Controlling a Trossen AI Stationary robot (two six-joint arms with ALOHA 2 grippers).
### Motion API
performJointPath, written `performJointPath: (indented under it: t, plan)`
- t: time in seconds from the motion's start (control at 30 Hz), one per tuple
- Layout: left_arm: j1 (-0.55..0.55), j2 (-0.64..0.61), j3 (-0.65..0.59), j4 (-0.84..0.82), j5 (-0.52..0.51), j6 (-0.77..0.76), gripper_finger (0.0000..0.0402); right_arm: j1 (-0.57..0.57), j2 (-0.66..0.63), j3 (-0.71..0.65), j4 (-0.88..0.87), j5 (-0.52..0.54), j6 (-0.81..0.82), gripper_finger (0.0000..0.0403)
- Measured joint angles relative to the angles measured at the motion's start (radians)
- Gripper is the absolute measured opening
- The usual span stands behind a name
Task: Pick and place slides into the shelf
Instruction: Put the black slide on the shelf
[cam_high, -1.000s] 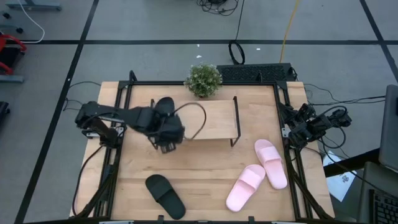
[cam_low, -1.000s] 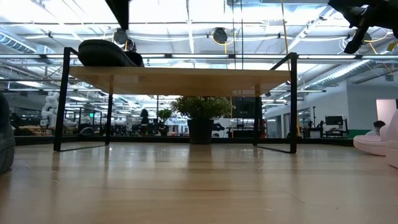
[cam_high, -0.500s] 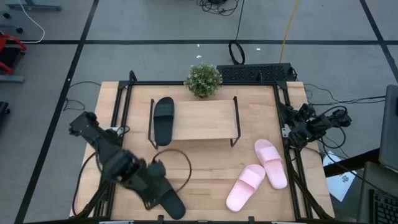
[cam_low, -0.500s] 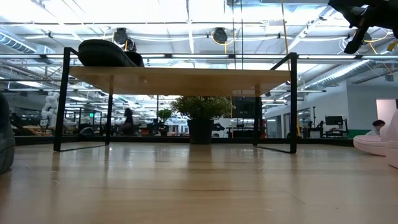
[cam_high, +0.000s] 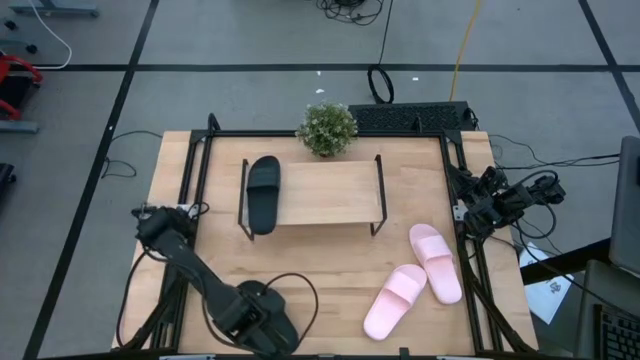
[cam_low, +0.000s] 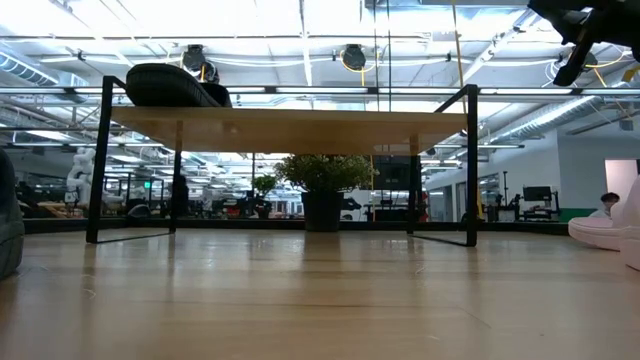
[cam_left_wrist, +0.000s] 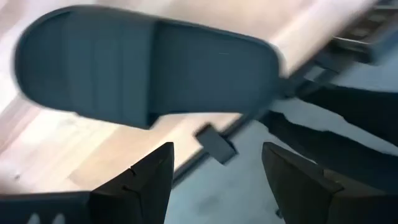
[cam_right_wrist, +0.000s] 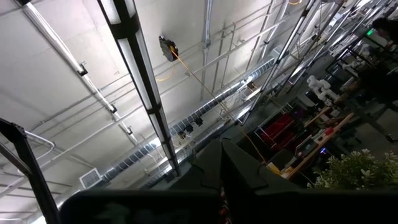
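- My left gripper (cam_left_wrist: 214, 171) hangs over the loose black slide (cam_left_wrist: 143, 71) at the table's near edge, fingers spread apart with nothing between them.
- That slide lies flat on the table (cam_high: 330, 270), largely hidden under my arm in the high view.
- The other black slide (cam_high: 263, 192) already sits at the left end of the shelf (cam_high: 330, 190); the two pink slides (cam_high: 420, 275) lie on the table to the right, touching.
- I judge the best grip is across the strap, centred, fingers straddling it before closing, so the slide lifts level.
- The table's edge frame is close, so I should come straight down.
- My right gripper (cam_right_wrist: 221, 171) waits folded at the table's right side, pressed together.
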Motion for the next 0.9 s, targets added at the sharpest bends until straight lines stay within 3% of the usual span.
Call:
performJointPath:
  t: [0.23, 0.5, 0.9]
  plan:
    - [0.018, 0.059, 0.0, -0.002, -0.022, 0.006, 0.0239, 0.0, 0.0, 0.0, 0.006, 0.0, -0.009, 0.0]
    - [0.038, 0.1, -0.001, -0.151, -0.027, -0.013, 0.0239, 0.0, 0.0, 0.0, 0.006, 0.0, -0.012, 0.0]
    - [0.038, 0.116, -0.003, -0.148, -0.045, 0.01, 0.0239, 0.0, 0.0, 0.0, 0.007, 0.0, -0.055, 0.0]
